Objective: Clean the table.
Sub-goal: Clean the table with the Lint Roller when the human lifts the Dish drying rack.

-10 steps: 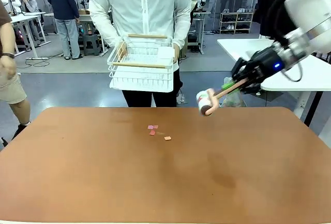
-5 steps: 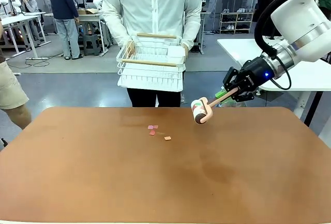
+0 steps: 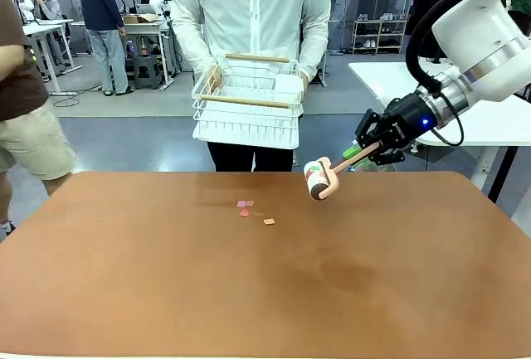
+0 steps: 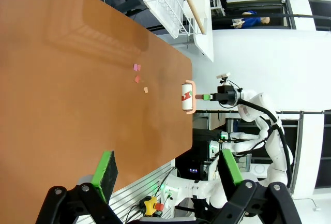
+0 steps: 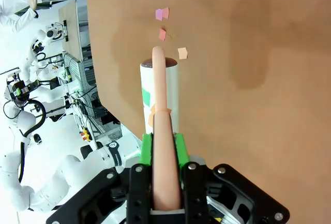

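Now: right gripper (image 3: pixel 375 145) clamped on lint roller (image 3: pixel 319 180) handle, its head apparently just above the table (image 3: pixel 249 293). Approach step. Paper scraps (image 3: pixel 246 208) lie ahead of the head; next, lower and roll over them.

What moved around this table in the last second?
The right gripper, shut on the lint roller by its handle throughout, carried it toward picture left and lower, nearer the paper scraps on the table. The person holding the white dish rack stepped toward picture right. The scraps lie where they were.
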{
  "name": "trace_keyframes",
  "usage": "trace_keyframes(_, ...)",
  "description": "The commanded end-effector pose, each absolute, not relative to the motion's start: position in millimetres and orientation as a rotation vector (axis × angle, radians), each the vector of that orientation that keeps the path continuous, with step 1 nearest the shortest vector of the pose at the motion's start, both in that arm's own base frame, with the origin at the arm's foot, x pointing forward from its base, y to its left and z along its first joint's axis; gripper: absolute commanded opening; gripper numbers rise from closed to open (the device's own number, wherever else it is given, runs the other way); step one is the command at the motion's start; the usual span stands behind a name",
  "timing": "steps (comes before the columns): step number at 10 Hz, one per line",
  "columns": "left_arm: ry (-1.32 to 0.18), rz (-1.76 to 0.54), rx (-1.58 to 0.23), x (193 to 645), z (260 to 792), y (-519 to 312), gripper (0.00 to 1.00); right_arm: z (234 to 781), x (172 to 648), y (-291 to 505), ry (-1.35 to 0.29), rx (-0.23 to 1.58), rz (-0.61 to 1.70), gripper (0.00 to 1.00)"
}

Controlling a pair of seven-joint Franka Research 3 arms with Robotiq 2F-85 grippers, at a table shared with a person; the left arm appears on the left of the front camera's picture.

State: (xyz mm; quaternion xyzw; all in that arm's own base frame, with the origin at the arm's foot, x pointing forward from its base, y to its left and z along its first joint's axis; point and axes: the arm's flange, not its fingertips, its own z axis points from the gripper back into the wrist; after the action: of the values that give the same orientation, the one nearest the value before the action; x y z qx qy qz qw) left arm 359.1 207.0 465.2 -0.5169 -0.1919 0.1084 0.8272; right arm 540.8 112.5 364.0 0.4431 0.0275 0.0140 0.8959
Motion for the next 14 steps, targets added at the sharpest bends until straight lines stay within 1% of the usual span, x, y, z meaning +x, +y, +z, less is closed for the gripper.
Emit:
trace_keyframes(1, -0.410, 0.213, -1.108, 355.8, 465.8, 208.9, 1.00, 333.0, 566.3, 126.3, 0.047, 0.954, 0.081, 0.21)
trace_keyframes(5, -0.410, 0.213, -1.108, 355.8, 465.8, 208.9, 1.00, 300.3, 590.6, 126.7, 0.070, 1.002, 0.034, 0.21)
trace_keyframes(8, -0.410, 0.213, -1.108, 355.8, 465.8, 208.9, 1.00, 277.7, 604.5, 135.7, 0.051, 0.990, -0.008, 0.21)
trace_keyframes(14, -0.410, 0.213, -1.108, 355.8, 465.8, 208.9, 1.00, 225.5, 603.6, 174.8, 0.125, 0.947, -0.018, 0.21)
